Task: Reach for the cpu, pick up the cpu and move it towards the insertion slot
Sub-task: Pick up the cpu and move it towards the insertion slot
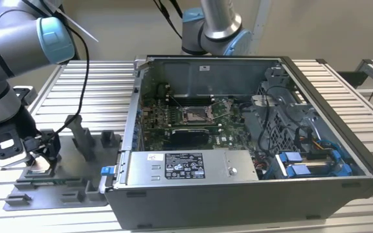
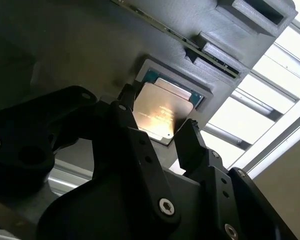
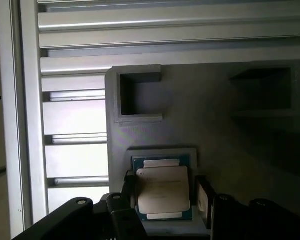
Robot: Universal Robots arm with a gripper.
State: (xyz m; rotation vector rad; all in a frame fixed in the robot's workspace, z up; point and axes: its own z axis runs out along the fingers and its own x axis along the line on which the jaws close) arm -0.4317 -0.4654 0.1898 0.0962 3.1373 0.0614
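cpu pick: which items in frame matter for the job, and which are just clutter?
Job:
- thin square silver-faced cpu
- square metal-framed insertion slot on the green motherboard
- black tool at the cpu

Lying about:
- grey plastic fixture tray holding the cpu
- silver labelled power-supply box
- blue plastic brackets
- slatted metal table

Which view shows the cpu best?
The first wrist view: the cpu faces the camera, nearly whole. The second wrist view shows it slanted behind the jaws; the exterior view shows a small pale patch.
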